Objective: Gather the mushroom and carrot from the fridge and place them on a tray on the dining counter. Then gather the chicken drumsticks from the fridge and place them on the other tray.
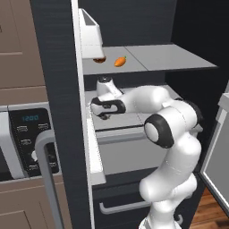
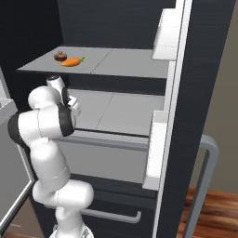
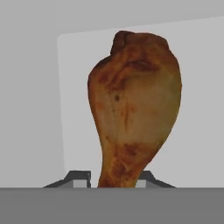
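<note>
a: hand (image 3: 114, 177) status, operator: your two dark tips sit at the bottom centre of the hand view, clenched on the narrow end of a chicken drumstick (image 3: 131, 105).

b: where does the drumstick lie in your frame?

a: it fills the middle, thick end toward the top, over a pale grey fridge shelf.

b: and the vegetables?

a: look at the left base view: the carrot (image 1: 120, 61) lies on the upper shelf (image 1: 174, 56) near the top centre, with the mushroom (image 1: 99, 60) just left of it, partly behind the white door bin (image 1: 91, 32). in the right base view they sit upper left, the mushroom just behind the carrot.

b: the fridge (image 2: 204, 56)?

a: its doors stand open; your arm reaches onto the middle shelf.
</note>
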Available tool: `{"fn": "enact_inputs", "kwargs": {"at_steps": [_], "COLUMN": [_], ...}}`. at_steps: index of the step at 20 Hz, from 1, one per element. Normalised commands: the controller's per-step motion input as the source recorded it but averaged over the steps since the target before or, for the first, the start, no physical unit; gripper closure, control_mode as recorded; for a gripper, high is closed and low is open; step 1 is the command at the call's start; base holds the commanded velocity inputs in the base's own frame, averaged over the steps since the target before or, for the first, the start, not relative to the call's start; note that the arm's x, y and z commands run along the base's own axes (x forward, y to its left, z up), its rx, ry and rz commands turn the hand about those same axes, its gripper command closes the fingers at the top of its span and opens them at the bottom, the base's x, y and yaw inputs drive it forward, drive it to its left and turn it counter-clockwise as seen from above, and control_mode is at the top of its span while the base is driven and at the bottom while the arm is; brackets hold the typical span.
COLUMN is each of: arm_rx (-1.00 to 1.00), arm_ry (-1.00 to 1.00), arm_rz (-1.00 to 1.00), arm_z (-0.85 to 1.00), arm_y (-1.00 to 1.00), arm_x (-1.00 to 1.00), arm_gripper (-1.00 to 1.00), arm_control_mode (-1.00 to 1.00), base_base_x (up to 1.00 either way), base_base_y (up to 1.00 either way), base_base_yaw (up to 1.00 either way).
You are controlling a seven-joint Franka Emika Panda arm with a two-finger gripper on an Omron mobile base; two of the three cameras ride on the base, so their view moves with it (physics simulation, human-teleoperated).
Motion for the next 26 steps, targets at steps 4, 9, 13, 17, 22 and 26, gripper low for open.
{"fn": "enact_inputs", "kwargs": {"at_steps": [4,9,13,17,22,26], "arm_rx": [0.13,0.18,0.10,0.06,0.06,0.07], "arm_ry": [-0.25,-0.11,-0.13,-0.10,0.00,0.07], "arm_rz": [0.00,-0.02,0.00,0.00,0.00,-0.01], "arm_z": [-0.15,0.18,0.68,0.98,1.00,1.00], "arm_y": [-0.17,-0.40,-0.53,-0.47,-0.28,-0.19], "arm_x": [-1.00,-1.00,-0.89,-0.58,-0.54,-0.66], "arm_gripper": [1.00,1.00,1.00,1.00,1.00,1.00], "arm_control_mode": [-1.00,-1.00,-1.00,-1.00,-1.00,-1.00], "base_base_x": [0.00,0.00,0.00,0.00,0.00,0.00], "base_base_y": [0.00,0.00,0.00,0.00,0.00,0.00], "base_base_yaw": [0.00,0.00,0.00,0.00,0.00,0.00]}}
